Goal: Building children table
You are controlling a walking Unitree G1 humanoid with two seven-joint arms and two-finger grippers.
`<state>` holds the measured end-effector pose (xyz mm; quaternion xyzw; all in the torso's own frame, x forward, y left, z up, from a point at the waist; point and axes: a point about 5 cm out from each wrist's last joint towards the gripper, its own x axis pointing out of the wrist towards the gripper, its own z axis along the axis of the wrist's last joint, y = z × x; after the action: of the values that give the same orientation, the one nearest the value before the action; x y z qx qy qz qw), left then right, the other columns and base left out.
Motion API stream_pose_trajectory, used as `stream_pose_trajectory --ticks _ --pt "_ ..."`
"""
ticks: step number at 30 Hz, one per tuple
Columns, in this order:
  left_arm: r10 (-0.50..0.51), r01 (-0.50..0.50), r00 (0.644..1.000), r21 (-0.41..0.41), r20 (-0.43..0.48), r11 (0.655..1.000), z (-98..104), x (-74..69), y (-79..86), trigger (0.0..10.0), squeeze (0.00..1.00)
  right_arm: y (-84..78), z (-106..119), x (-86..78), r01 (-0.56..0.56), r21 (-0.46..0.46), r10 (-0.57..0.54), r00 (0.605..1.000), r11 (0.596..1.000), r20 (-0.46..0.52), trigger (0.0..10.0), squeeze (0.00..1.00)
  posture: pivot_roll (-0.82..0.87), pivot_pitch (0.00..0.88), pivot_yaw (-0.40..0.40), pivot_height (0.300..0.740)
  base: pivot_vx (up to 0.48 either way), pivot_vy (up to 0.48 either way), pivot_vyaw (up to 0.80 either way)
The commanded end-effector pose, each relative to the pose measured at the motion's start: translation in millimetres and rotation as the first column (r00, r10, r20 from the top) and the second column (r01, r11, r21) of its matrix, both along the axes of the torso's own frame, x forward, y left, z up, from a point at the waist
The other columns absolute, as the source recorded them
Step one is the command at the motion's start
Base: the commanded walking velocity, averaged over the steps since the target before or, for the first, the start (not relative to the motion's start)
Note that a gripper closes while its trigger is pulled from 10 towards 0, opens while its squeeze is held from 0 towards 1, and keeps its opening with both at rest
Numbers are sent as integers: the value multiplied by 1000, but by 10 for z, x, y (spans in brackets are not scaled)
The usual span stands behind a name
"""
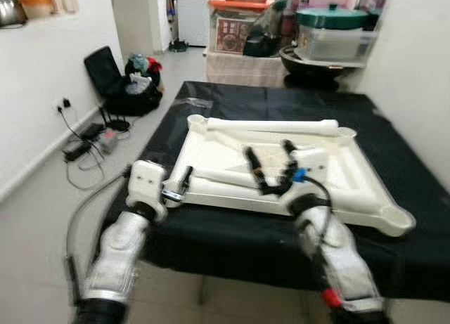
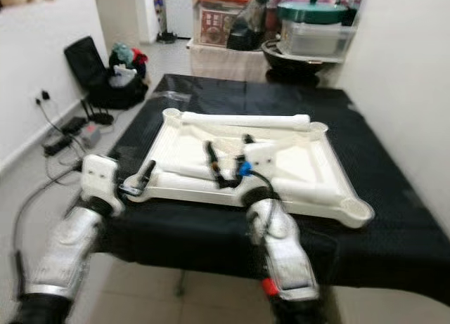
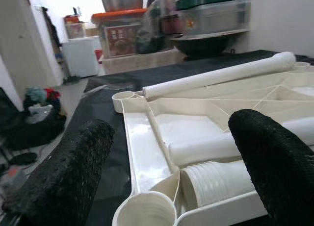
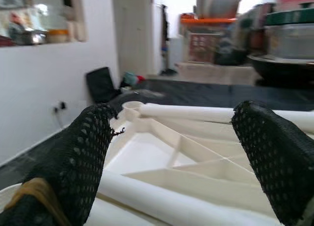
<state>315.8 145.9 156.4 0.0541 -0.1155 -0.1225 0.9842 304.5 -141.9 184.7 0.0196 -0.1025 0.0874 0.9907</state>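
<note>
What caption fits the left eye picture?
Right gripper open over white legs on upturned tabletop; left gripper at its edge.

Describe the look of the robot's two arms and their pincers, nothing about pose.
Both arms are silver-grey with a mottled, padded-looking surface and dark bands near the bottom. The left arm ends in a white blocky wrist housing, with a grey cable looping beside it. The right arm carries a red mark low down, a black cable and a small blue part at the wrist. Each pincer, left pincer and right pincer, has two long black fingers with dimpled, mesh-like pads.
</note>
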Motion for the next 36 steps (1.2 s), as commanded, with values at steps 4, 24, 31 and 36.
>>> stream_pose_trajectory --ticks 4,24,31,36 --pt "-11 10 1000 -15 -3 1000 -2 -4 2 10000 0 -100 -85 31 69 11 -68 996 998 -65 10000 0 26 0 -60 740 449 0 -200" --pt "-3 3 1000 -18 1 1000 10 6 -25 10000 0 14 250 84 -246 -131 252 967 960 30 10000 0 44 0 -85 740 300 0 -89" --pt "4 -4 1000 -17 9 1000 5 -10 8 10000 0 6 544 -68 -630 -312 639 765 711 -88 10000 0 56 0 -99 740 0 0 0" --pt "17 -17 1000 -15 8 1000 -8 -26 37 10000 0 -10 453 -274 -836 -324 781 537 442 -319 10000 0 63 0 -109 740 0 0 0"
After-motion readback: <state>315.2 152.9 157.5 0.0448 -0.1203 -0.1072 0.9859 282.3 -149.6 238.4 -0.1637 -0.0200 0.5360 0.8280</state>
